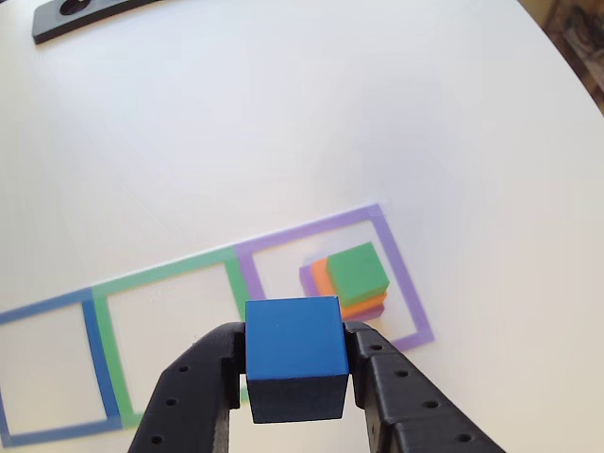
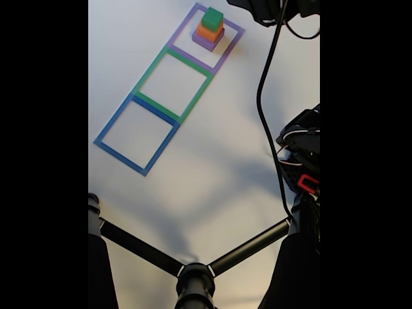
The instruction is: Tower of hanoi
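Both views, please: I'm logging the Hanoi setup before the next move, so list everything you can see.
Blue cube: one, blue, held between the gripper's fingers.
Green block: one, green, top of the stack in the purple square.
Orange block: one, orange, under the green block.
Purple block: one, purple, bottom of the stack.
Purple square: one outline, around the stack.
Green square: one outline, middle, nothing inside.
Blue square: one outline, far end, nothing inside.
Table: one, white.
Black plate: one, table's far edge.
Tripod: one, black, foreground.
Cable: one, black.
Gripper: one, black.

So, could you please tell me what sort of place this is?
Probably a hobby robotics tabletop: a plain white table with three taped squares, a stack of blocks, and a tripod.
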Controlling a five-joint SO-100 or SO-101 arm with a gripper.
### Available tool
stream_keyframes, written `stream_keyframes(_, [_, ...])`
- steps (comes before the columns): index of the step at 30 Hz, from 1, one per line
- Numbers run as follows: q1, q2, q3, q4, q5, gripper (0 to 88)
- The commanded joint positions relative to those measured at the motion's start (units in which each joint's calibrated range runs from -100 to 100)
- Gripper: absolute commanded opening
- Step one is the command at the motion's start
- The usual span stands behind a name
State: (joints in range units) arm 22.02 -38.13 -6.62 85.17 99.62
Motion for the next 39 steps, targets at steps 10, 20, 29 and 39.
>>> stream_keyframes(10, [-4.29, -10.67, 15.39, 1.40, 0.38, 3.6])
stream_keyframes(20, [-6.88, -20.13, 54.37, -30.57, 0.38, 3.7])
stream_keyframes(29, [-10.39, -17.72, 78.45, -62.87, 0.38, 3.6])
stream_keyframes(39, [-13.74, -5.54, 87.72, -88.36, 0.38, 3.6])
